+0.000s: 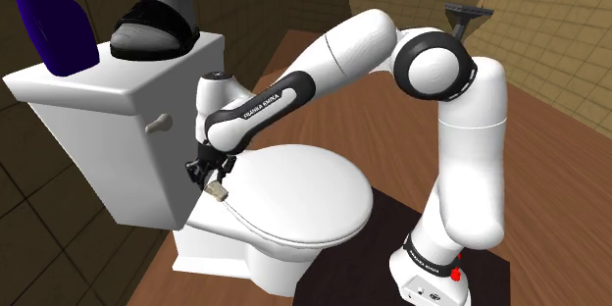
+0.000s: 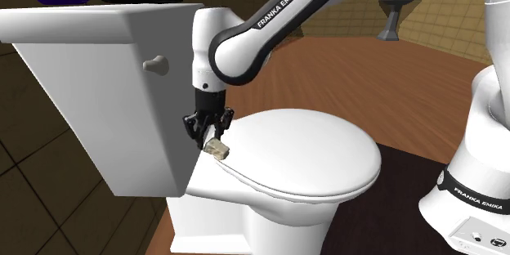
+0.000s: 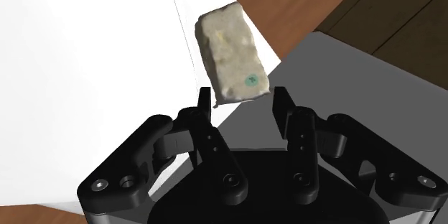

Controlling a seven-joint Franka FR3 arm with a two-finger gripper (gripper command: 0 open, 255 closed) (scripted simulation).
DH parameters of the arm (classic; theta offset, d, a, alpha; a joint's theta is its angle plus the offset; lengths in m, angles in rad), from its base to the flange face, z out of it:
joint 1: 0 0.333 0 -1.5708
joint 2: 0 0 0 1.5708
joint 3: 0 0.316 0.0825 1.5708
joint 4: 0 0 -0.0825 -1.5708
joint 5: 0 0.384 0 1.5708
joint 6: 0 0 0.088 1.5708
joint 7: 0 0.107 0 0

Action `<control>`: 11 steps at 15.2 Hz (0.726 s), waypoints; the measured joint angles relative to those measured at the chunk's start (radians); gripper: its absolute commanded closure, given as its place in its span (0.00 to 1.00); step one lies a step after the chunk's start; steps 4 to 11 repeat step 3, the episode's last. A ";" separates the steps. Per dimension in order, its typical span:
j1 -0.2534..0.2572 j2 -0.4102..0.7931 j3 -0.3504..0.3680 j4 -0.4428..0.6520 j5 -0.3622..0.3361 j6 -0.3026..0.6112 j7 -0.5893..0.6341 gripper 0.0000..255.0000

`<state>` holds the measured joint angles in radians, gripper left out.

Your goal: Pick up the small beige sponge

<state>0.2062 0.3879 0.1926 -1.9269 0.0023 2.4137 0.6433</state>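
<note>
Just in front of the white cistern [image 1: 98,127], low against its front face, the small beige sponge [image 3: 230,54] is gripped by the black jaws. These are closed on its near end, so that most of the block juts out beyond the fingertips. The grip is taken across the narrow width, presumably because that span is the one most easily taken between the jaws. A speckled, porous surface is seen, and some give under pressure is to be expected.

The jaws are pointed downward from the white arm [image 1: 343,54], which is brought in from the side away from the cistern. This posture is judged to keep the wrist clear of the cistern's front and of the flush lever [image 2: 154,65] set higher on that face.

The sponge is held at the rear of the closed toilet lid [image 1: 304,191], close to the cistern's foot. Whether it is touching the lid or is just clear of it cannot be told. The grasp is therefore judged made, and any lift is judged slight at most. Since only the end is held, a slip or a swing of the free part is the risk, so a slow, straight rise away from the cistern's foot is called for
</note>
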 measured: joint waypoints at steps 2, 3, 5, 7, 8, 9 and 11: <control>-0.002 -0.014 0.001 0.008 0.003 -0.023 -0.001 1.00; -0.002 -0.020 0.002 0.008 0.004 -0.028 -0.001 1.00; -0.002 -0.020 0.002 0.008 0.004 -0.028 -0.001 1.00; -0.002 -0.020 0.002 0.008 0.004 -0.028 -0.001 1.00; -0.002 -0.020 0.002 0.008 0.004 -0.028 -0.001 1.00; -0.002 -0.020 0.002 0.008 0.004 -0.028 -0.001 1.00; -0.002 -0.020 0.002 0.008 0.004 -0.028 -0.001 1.00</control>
